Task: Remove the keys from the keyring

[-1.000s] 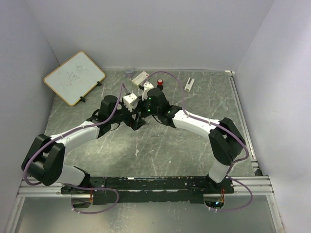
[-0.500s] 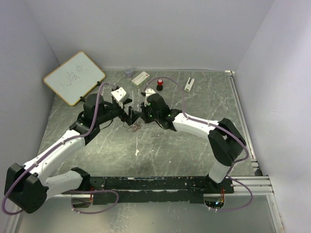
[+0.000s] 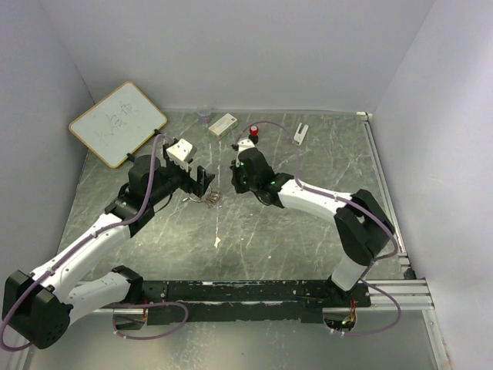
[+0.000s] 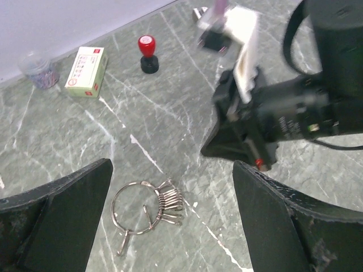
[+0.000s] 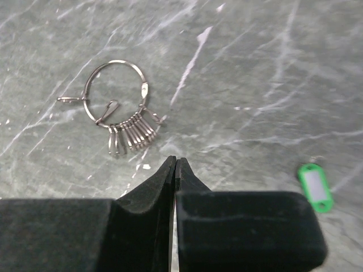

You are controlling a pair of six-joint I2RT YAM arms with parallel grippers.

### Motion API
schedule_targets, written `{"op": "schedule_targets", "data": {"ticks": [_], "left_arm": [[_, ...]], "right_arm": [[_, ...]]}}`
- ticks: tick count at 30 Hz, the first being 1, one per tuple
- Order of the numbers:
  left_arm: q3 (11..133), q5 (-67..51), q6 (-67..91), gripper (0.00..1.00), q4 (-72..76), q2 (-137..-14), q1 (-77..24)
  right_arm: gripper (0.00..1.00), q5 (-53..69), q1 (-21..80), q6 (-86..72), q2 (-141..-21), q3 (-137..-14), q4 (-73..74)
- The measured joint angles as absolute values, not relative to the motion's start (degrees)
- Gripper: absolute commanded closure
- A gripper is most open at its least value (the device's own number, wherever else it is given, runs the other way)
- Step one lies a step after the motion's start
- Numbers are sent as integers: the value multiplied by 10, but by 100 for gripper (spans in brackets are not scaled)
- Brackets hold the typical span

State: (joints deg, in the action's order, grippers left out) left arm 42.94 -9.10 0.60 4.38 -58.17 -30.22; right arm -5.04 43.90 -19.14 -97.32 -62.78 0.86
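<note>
Both grippers have parted since a second ago. Keyring [image 4: 133,207] lies flat on table [image 3: 308,231] between them, keys [image 5: 133,135] bunched on it. Left gripper [image 3: 200,181] wide open, empty. Right gripper [image 5: 176,165] pinched closed, empty. Only right wrist shows green key [image 5: 315,187] tag, apart from ring. Regrasp needed.

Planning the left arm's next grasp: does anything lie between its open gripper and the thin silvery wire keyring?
Nothing visible. The keyring lies uncovered on the grey marbled table below the open left gripper; the shut right gripper stands off to one side.
</note>
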Motion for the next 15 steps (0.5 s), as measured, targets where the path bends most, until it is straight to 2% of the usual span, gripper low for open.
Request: {"op": "schedule_targets", "data": {"ticks": [5, 6, 7, 13, 15], "left_arm": [[413, -55, 20, 2, 44, -570, -302], [411, -48, 23, 2, 43, -569, -302], [410, -40, 26, 2, 43, -569, -302], [396, 11, 45, 2, 44, -575, -302], [391, 27, 52, 2, 45, -578, -302]], "right_arm": [[84, -131, 423, -190, -878, -588, 12], [72, -153, 418, -190, -853, -578, 11], [67, -178, 414, -190, -827, -567, 11], [63, -351, 403, -199, -727, -509, 37], [56, -407, 403, -211, -714, -500, 62]]}}
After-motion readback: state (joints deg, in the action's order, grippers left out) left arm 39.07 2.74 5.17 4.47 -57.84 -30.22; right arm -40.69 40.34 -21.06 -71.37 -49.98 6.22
